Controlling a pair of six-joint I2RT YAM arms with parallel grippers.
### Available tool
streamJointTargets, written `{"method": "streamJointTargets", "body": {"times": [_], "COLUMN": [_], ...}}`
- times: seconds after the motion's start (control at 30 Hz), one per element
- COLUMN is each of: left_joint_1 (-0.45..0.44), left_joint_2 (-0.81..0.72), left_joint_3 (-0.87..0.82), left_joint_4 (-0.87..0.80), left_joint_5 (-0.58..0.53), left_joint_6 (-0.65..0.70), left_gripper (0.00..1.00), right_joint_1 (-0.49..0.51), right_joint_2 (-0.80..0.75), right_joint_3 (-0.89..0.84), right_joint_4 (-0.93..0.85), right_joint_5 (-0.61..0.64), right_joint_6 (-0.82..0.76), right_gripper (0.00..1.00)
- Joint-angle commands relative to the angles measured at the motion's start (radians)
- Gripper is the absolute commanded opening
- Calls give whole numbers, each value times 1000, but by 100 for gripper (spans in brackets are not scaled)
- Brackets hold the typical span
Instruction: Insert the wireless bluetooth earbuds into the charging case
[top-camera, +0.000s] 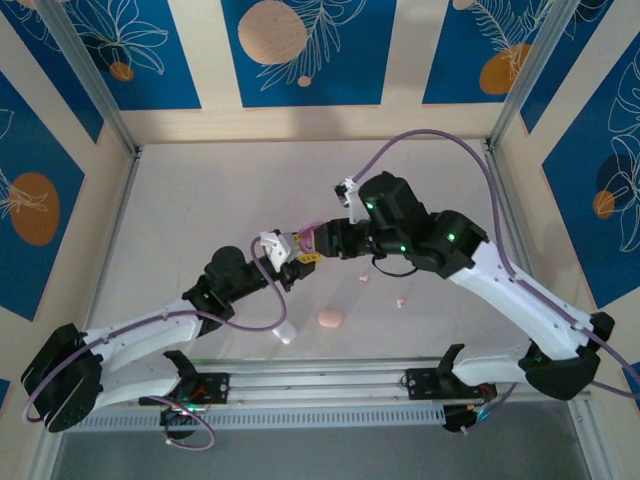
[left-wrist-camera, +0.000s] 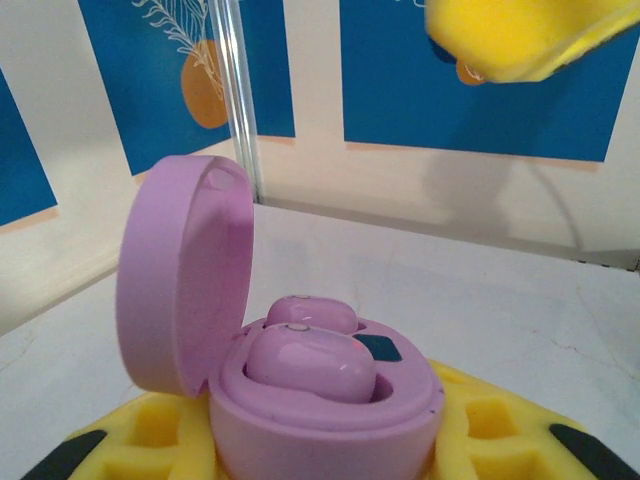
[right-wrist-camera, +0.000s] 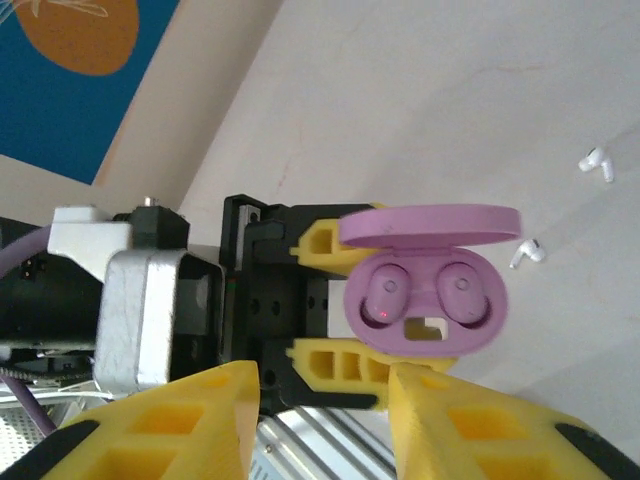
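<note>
two earbuds (right-wrist-camera: 385, 293) side by side in the case (right-wrist-camera: 430, 222)

The pale bench (top-camera: 200, 200) carries a pink pebble-like case (top-camera: 330, 318) by its near edge, about midway across. Just left of it lies a small white object (top-camera: 283, 333), perhaps another case. Farther in, toward the right edge, one tiny earbud (top-camera: 363, 278) and a second earbud (top-camera: 399, 301) lie apart.

The top camera is looking steeply down from high behind the rig, taking in the whole bench (top-camera: 200, 200). The left wrist camera is sitting close and low behind the lilac case (left-wrist-camera: 320, 440), facing the blue-panelled wall (left-wrist-camera: 450, 90). The right wrist camera is looking down on the same case from nearby.
</note>
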Motion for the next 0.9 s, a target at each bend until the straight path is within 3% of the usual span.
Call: {"method": "streamJointTargets", "body": {"times": [0.0, 0.2, 0.3, 0.87], "left_joint_1": [-11, -11, -11, -10], "left_joint_2": [-35, -60, -60, -48], "left_joint_3": [-12, 6, 20, 33], "left_joint_4": [68, 45, 37, 101], "left_joint_5": [33, 128, 172, 182], "left_joint_6": [-19, -41, -64, -121], "left_gripper": [28, 29, 29, 29], "right_joint_1": [-41, -279, -335, -322], "right_joint_2": [-86, -134, -111, 78], "right_joint_3": [-85, -177, -177, -114], "right_joint_4": [97, 172, 206, 188], "right_joint_5": [55, -199, -299, -575], "right_joint_6": [54, 164, 185, 137], "right_gripper": [41, 47, 50, 51]}}
